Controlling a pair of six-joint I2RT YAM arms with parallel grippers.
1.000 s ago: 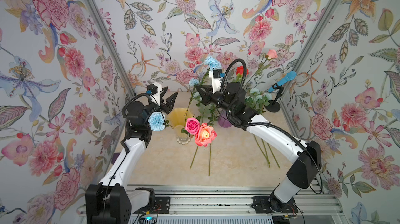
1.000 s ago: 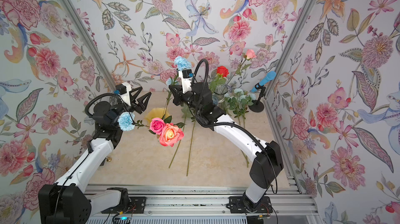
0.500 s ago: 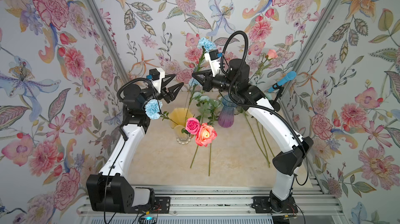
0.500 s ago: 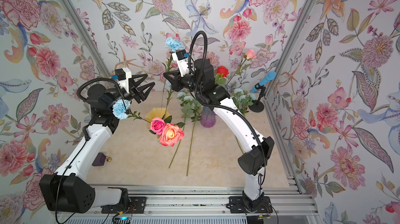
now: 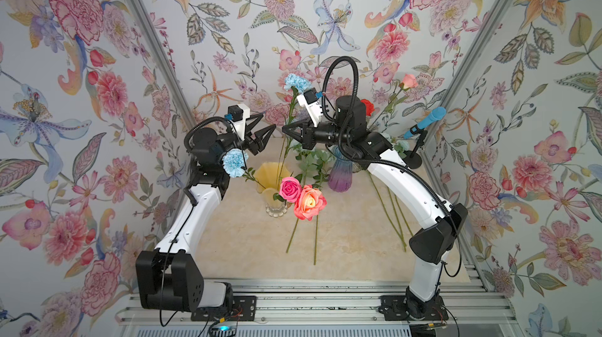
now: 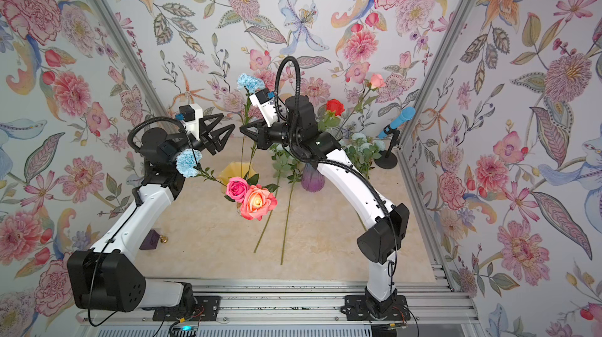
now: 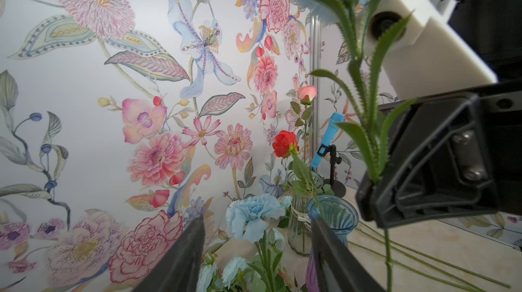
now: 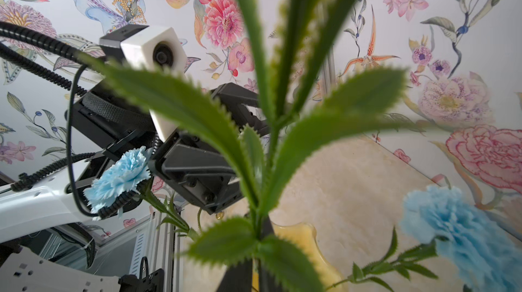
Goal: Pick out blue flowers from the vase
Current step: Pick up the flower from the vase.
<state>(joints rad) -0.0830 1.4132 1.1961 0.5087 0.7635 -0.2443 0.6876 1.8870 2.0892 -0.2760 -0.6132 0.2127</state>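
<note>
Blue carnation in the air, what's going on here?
The right gripper is shut on the stem of a blue carnation, held up over the yellow vase. The left gripper is open and empty beside that stem. A second blue carnation sits in the vase with a pink rose and an orange rose.

Roses [image 5: 309, 203] in centre vase [image 5: 272, 172], second vase [image 5: 338, 182] right of it, microphone [image 5: 423, 121] far right
</note>
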